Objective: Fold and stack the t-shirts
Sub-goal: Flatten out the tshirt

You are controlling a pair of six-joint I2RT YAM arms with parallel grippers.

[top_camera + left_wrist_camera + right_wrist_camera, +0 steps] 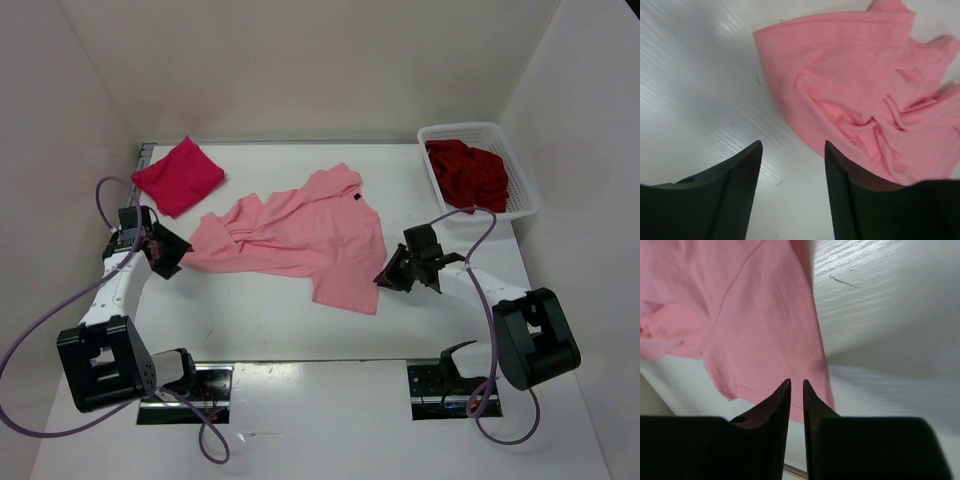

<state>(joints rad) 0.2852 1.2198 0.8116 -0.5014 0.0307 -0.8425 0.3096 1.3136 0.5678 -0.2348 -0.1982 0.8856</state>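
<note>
Left pincer, jaws apart and empty, beside salmon shirt crumpled on worktop; right pincer nearly closed at its hem, grip uncertain. Crimson shirt folded far left; dark red shirt in basket.

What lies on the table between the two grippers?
The salmon pink t-shirt, spread out and crumpled, spans the gap between left gripper and right gripper; the top view shows it.

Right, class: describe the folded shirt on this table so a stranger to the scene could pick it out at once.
Start at the white table and look to its far left corner, opposite the white basket. The crimson-pink shirt lies there. It alone is folded into a neat square; the salmon shirt sprawls mid-table and the dark red shirt is heaped in the basket.
</note>
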